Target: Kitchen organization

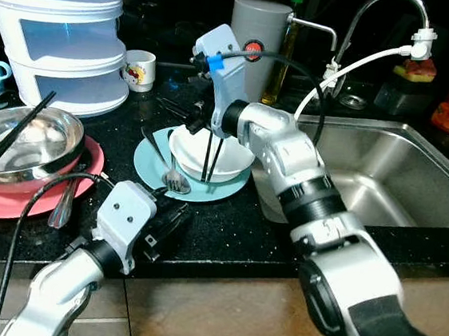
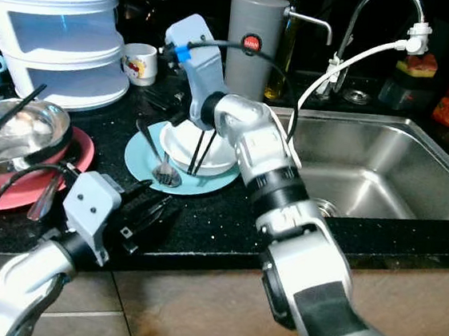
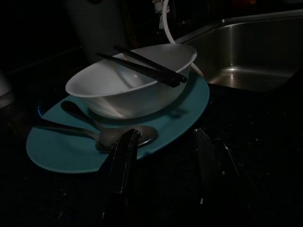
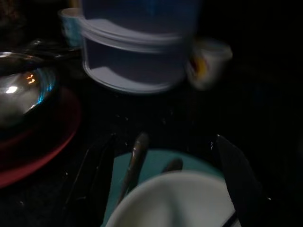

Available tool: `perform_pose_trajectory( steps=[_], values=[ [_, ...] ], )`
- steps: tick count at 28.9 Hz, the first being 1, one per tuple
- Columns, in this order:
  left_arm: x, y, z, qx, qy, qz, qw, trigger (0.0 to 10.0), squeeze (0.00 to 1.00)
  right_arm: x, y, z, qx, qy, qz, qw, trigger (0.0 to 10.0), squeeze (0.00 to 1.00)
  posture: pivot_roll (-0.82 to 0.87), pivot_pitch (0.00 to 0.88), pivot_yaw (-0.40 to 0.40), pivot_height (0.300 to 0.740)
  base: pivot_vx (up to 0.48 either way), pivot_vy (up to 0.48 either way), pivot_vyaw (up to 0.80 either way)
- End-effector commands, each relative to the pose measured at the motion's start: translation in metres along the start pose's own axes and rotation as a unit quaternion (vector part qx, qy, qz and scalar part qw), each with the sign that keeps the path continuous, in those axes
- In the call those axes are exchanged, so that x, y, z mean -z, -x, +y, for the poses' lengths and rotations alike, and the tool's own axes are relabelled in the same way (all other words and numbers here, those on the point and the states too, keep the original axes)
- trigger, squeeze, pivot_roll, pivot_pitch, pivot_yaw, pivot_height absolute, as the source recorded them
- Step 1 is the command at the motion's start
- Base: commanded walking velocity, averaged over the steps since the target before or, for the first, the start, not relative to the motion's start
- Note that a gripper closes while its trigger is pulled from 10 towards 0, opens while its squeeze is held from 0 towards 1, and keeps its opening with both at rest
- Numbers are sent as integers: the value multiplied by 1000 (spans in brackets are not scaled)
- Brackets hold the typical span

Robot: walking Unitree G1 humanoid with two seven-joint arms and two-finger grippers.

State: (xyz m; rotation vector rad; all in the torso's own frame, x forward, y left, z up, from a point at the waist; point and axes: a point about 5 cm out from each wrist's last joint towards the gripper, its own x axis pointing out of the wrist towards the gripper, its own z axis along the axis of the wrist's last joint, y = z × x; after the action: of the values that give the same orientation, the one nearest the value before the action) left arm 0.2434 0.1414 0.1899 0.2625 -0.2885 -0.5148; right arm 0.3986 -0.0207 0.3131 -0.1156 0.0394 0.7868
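Observation:
A white bowl (image 1: 230, 156) sits on a teal plate (image 1: 148, 164) on the black counter, with a pair of black chopsticks (image 1: 210, 157) lying across it. A metal fork and spoon rest on the plate beside the bowl. My right gripper (image 1: 195, 123) hovers over the bowl's far rim; in the right wrist view the gripper (image 4: 164, 139) is open and the bowl (image 4: 175, 203) lies below its spread fingers. My left gripper (image 1: 168, 226) is low at the counter's front edge, open and empty. In the left wrist view the gripper (image 3: 166, 133) points at the plate's near rim (image 3: 189, 113).
At the left a steel bowl (image 1: 27, 139) with black chopsticks sits on a pink plate (image 1: 12, 198), a spoon (image 1: 64, 207) beside it. Behind stand stacked white containers (image 1: 62, 31), a mug (image 1: 141, 69) and a grey canister (image 1: 258, 35). The sink (image 1: 384, 177) lies to the right.

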Motion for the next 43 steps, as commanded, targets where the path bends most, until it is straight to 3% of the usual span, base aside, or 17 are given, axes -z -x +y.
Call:
perform_pose_trajectory(
  steps=[1, 6, 13, 21, 25, 31, 35, 43],
  values=[
    [2, -1, -1, 7, -1, 6, 1000, 10000, 0, 12, -1, -5, 17, -56, 27, 998, 10000, 0, 39, 20, -53, 740, 0, 0, 0],
    [1, -2, 1, 5, -1, 4, 1000, 10000, 0, 16, 3, -17, 56, -109, 44, 991, 10000, 0, 42, 22, -60, 740, 0, 0, 0],
    [1, -1, 1, 5, 0, 5, 1000, 10000, 0, 21, 12, -31, 91, -140, 93, 982, 10000, 0, 40, 24, -56, 740, 0, 0, 0],
    [2, -2, -1, 10, 2, 5, 1000, 10000, 0, 18, 23, -46, 122, -110, 116, 980, 10000, 0, 33, 29, -50, 740, 0, 0, 0],
    [2, -2, -1, 11, 3, 5, 1000, 10000, 0, 23, 24, -42, 91, -133, 144, 976, 10000, 0, 33, 29, -50, 740, 0, 0, 0],
    [2, -1, -1, 10, 4, 6, 1000, 10000, 0, 20, 23, -25, -1, -234, 149, 961, 10000, 0, 36, 34, -54, 740, 0, 0, 0],
    [2, -1, -2, 10, 4, 6, 1000, 10000, 0, 23, 25, -24, -18, -258, 157, 953, 10000, 0, 38, 33, -55, 740, 0, 0, 0],
    [2, -1, -2, 10, 4, 7, 1000, 10000, 0, 38, 26, -24, -9, -265, 178, 948, 10000, 0, 39, 32, -55, 740, 0, 0, 0]
  ],
)
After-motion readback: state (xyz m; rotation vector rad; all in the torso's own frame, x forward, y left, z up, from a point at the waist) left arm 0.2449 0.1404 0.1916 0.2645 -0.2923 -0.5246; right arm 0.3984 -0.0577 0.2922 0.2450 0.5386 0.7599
